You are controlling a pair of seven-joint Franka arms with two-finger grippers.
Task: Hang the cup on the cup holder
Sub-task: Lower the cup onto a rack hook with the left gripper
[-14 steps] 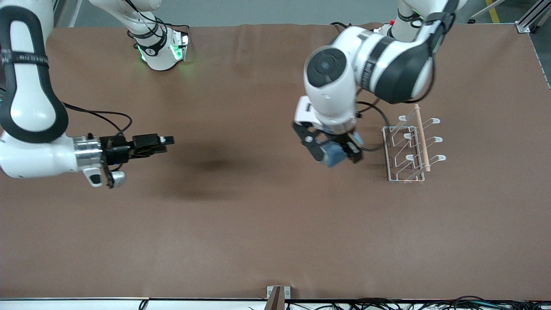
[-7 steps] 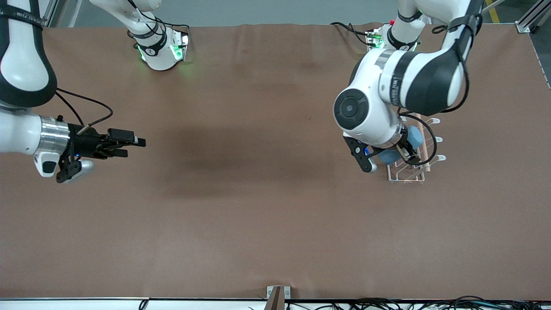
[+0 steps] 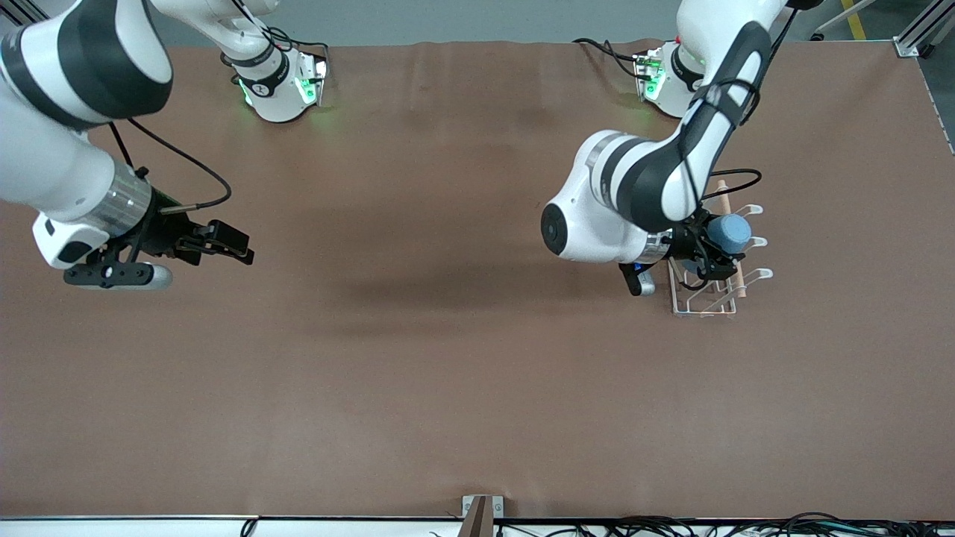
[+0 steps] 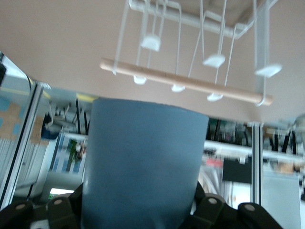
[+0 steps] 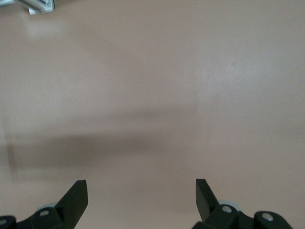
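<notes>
The left gripper (image 3: 712, 250), clamping the blue cup (image 3: 730, 233), has swung over the wire cup holder (image 3: 683, 302), ready to hang it, while the wide-open right gripper (image 3: 227, 242) waits at nine o'clock.

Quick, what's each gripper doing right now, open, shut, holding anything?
Left gripper: shut on the cup, over the cup holder.
Right gripper: open, holding nothing, waiting over bare table.
</notes>
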